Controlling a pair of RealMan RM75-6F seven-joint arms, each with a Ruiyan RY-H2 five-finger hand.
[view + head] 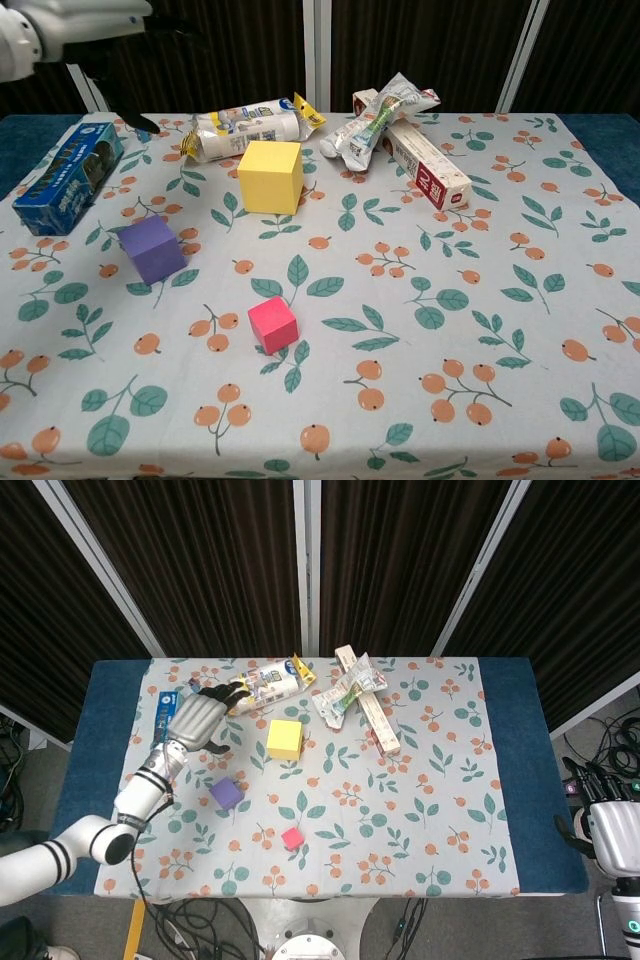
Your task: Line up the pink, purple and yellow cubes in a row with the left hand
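- Pink cube (292, 837) sits low centre of the head view, purple cube (227, 794) up-left of it, yellow cube (285, 739) above both; all apart, forming no row.
- Left hand (197, 720) hovers left of yellow, fingers spread, holding nothing.
- Right hand (612, 832) hangs off the table's (515, 770) right edge, empty, fingers apart.
- Judgement: lining up not begun; all three placements remain.

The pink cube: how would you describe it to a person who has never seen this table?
On the floral tablecloth, look at the near side, left of centre. The pink cube sits there alone, nearer the front edge than the purple cube and yellow cube, and it is the smallest of the three.
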